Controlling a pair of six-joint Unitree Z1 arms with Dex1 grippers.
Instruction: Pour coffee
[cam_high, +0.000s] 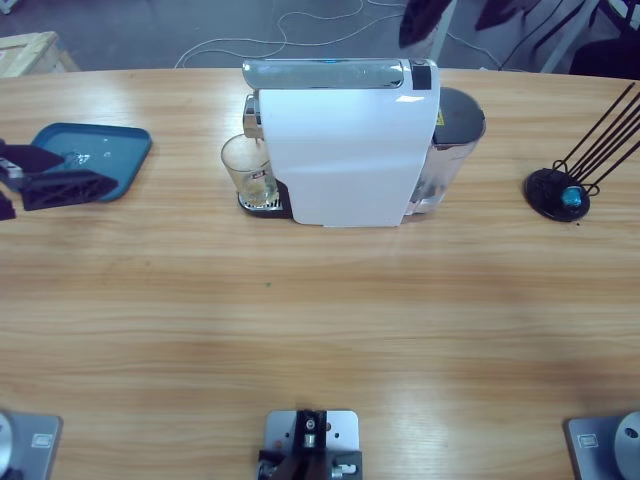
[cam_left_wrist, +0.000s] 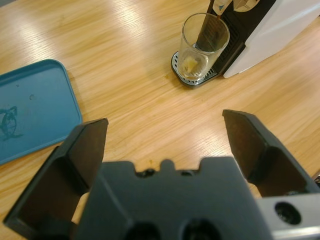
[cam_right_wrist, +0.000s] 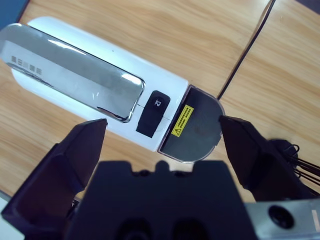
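A clear glass (cam_high: 248, 172) stands on the drip tray of a white coffee machine (cam_high: 345, 160), under its spout. The glass (cam_left_wrist: 202, 45) is empty. My left gripper (cam_left_wrist: 165, 122) is open and holds nothing; it hovers over the table left of the glass, by the blue tray, and shows in the high view at the left gripper (cam_high: 75, 172). My right gripper (cam_right_wrist: 162, 124) is open high above the coffee machine (cam_right_wrist: 100, 95), over its black button (cam_right_wrist: 153, 113).
A blue tray (cam_high: 95, 150) lies at the far left. A black capsule holder (cam_high: 558, 192) with wire rods and a blue capsule (cam_high: 571, 197) stands at the right. The machine's water tank (cam_high: 455, 130) is at its right end. Cables lie on the floor behind the table.
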